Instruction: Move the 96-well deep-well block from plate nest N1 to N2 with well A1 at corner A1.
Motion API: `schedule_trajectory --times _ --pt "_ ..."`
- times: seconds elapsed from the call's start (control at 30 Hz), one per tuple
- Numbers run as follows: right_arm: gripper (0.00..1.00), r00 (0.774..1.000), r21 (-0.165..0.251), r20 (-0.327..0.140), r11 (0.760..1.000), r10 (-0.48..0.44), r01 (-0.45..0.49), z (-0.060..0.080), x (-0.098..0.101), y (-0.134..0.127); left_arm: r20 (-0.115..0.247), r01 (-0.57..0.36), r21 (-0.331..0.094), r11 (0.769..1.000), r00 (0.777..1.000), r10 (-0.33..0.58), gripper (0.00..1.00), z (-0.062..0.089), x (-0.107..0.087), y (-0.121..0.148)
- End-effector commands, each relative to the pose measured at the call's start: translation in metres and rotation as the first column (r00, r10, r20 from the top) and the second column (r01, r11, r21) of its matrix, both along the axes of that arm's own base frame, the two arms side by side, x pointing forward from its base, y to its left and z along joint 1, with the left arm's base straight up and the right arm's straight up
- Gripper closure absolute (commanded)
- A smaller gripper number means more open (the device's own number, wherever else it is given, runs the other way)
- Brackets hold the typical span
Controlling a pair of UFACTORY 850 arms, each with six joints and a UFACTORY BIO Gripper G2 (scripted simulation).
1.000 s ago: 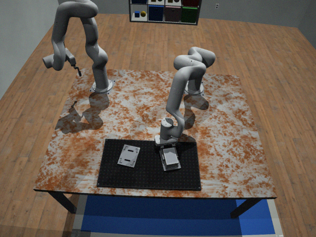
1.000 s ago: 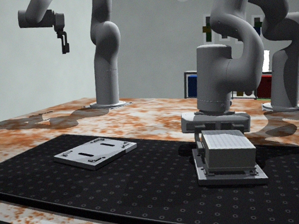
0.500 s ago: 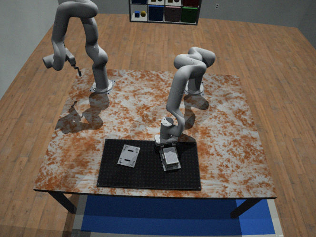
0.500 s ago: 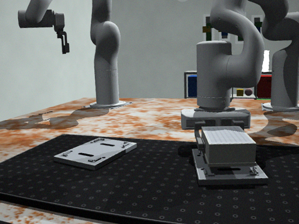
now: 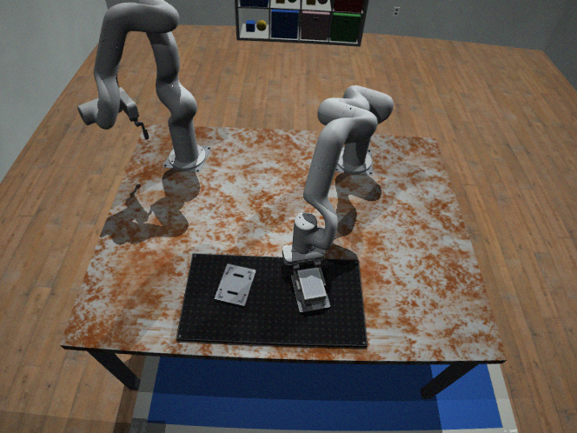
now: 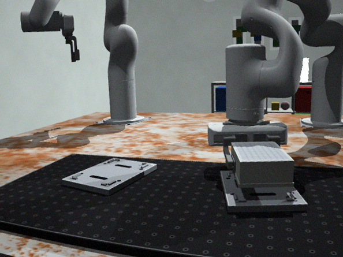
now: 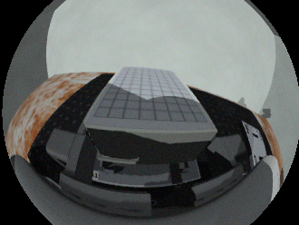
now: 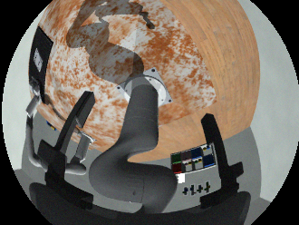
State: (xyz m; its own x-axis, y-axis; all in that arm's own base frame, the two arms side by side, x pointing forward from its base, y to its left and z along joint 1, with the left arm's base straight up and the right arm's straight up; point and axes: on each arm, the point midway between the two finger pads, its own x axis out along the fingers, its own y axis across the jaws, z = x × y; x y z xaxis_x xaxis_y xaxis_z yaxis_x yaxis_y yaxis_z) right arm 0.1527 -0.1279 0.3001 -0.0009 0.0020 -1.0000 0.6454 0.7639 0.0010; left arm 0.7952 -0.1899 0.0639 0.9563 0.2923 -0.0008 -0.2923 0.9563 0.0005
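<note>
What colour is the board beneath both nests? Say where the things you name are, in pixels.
Black with pale dotted rings (image 5: 270, 326) (image 6: 161, 221); clearest in the exterior view.

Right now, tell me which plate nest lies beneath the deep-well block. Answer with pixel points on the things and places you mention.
Plate nest N1 (image 5: 313, 307) (image 6: 244, 207) (image 7: 136, 178): the left pincer (image 5: 310, 280) (image 6: 257, 163) (image 7: 144, 150) holds the deep-well block (image 5: 311, 283) (image 6: 264, 170) (image 7: 149, 109) above it; plate nest N2 (image 5: 235, 284) (image 6: 110, 172) (image 7: 255, 143) (image 8: 38, 60) has no block over it.

Top view: open passage toward nine o'clock.
From the block, free room leads to nest N2; corner locators stand in the way low down.
</note>
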Motion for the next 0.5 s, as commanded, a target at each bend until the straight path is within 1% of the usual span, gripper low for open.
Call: schedule_trajectory --times 0.0,0.13,0.2,0.47 --pt "0.0 1.0 -0.001 0.001 1.0 0.0 0.0 0.0 0.0 0.0 0.003 0.0 -0.001 1.0 1.0 0.0 1.0 0.008 0.001 0.0" --pt "0.0 1.0 -0.001 0.001 1.0 0.0 0.0 0.0 0.0 0.0 0.003 0.0 -0.001 1.0 1.0 0.0 1.0 0.015 0.001 0.0" --pt "0.0 1.0 -0.001 0.001 1.0 0.0 0.0 0.0 0.0 0.0 0.003 0.0 -0.001 1.0 1.0 0.0 1.0 0.015 0.001 0.0" --pt "0.0 1.0 -0.001 0.001 1.0 0.0 0.0 0.0 0.0 0.0 0.003 0.0 -0.001 1.0 1.0 0.0 1.0 0.028 0.001 0.0"
